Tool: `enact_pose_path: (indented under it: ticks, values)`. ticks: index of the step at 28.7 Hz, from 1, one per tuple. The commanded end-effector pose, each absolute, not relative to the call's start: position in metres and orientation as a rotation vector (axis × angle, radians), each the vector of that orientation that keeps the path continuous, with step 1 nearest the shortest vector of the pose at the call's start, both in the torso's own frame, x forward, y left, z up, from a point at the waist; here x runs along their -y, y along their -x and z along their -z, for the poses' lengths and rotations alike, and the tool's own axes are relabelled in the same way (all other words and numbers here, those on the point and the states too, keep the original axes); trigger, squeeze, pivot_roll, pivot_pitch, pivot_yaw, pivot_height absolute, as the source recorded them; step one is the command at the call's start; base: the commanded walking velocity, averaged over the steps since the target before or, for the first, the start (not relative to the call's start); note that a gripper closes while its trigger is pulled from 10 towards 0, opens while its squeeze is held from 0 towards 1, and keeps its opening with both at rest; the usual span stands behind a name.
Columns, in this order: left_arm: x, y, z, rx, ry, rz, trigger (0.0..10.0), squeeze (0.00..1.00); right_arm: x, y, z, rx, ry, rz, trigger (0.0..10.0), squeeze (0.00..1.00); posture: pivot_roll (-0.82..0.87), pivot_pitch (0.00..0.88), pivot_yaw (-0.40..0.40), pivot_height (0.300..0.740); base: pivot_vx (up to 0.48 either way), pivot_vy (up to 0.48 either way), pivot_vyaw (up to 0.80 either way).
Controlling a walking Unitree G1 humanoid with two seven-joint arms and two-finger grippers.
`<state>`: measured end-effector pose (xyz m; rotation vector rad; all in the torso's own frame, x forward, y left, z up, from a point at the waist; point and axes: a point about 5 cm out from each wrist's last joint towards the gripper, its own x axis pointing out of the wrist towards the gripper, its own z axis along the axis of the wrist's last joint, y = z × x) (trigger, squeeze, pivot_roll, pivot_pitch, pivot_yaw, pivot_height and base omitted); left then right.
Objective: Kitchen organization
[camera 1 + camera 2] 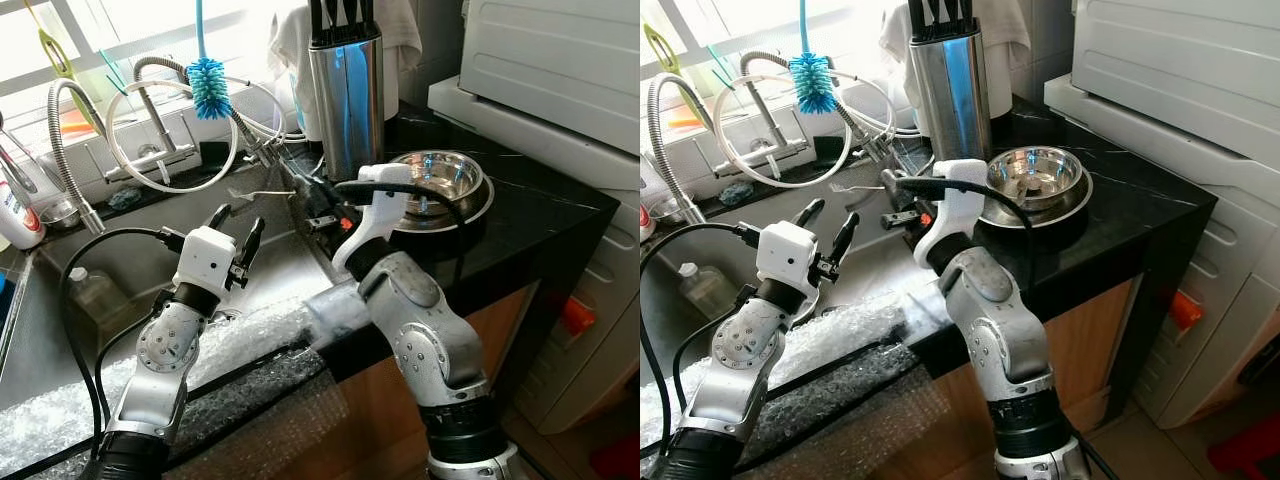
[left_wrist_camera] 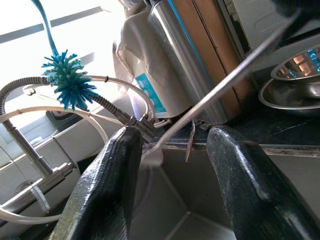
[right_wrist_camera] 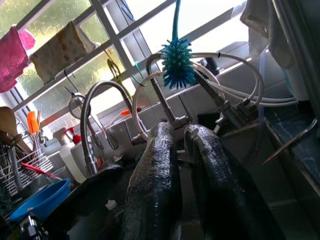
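Note:
My right gripper (image 1: pixel 303 192) reaches over the sink's right edge and is shut on a thin metal utensil (image 1: pixel 255 193) whose long handle points left over the basin. In the left wrist view the utensil (image 2: pixel 220 82) runs slantwise and ends between the open fingers. My left gripper (image 1: pixel 237 225) is open just below and left of the utensil's tip, over the steel sink (image 1: pixel 130 265), and touches nothing. In the right wrist view the right gripper (image 3: pixel 180 131) has its fingers nearly together. A steel knife block (image 1: pixel 347 95) and stacked steel bowls (image 1: pixel 440 180) stand on the black counter (image 1: pixel 540 215).
A blue bottle brush (image 1: pixel 209 85) hangs above the faucet hoses (image 1: pixel 165 130). A plastic bottle (image 1: pixel 95 295) lies in the sink. Bubble wrap (image 1: pixel 230 340) covers the counter's front edge. A white appliance (image 1: pixel 560 60) stands to the right, and a blue tub (image 3: pixel 42 200) sits far left.

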<state>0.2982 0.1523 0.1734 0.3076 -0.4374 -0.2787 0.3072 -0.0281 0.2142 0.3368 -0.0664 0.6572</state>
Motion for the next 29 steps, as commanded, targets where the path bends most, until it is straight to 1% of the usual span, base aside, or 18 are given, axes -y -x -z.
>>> enact_pose_path:
  ticks: [1, 10, 17, 29]
  values:
    - [-0.154, -0.299, -0.18, 0.453, -0.317, 0.267, 10.0, 0.0, 0.013, -0.3, -0.217, 0.053, -0.398, -0.704, 10.0, 0.0, -0.13, 0.0, 0.166, 0.74, 0.0, 0.0, 0.0]
    - [-0.154, -0.3, -0.18, 0.452, -0.315, 0.27, 10.0, 0.0, 0.008, -0.297, -0.215, 0.017, -0.43, -0.734, 10.0, 0.0, -0.13, 0.0, 0.166, 0.74, 0.0, 0.0, 0.0]
    - [-0.151, -0.301, -0.178, 0.446, -0.311, 0.285, 10.0, 0.0, -0.001, -0.29, -0.22, -0.002, -0.482, -0.804, 10.0, 0.0, -0.14, 0.0, 0.167, 0.74, 0.0, 0.0, 0.0]
    - [-0.146, -0.3, -0.176, 0.437, -0.306, 0.309, 10.0, 0.0, -0.013, -0.281, -0.223, -0.02, -0.493, -0.883, 10.0, 0.0, -0.14, 0.0, 0.167, 0.74, 0.0, 0.0, 0.0]
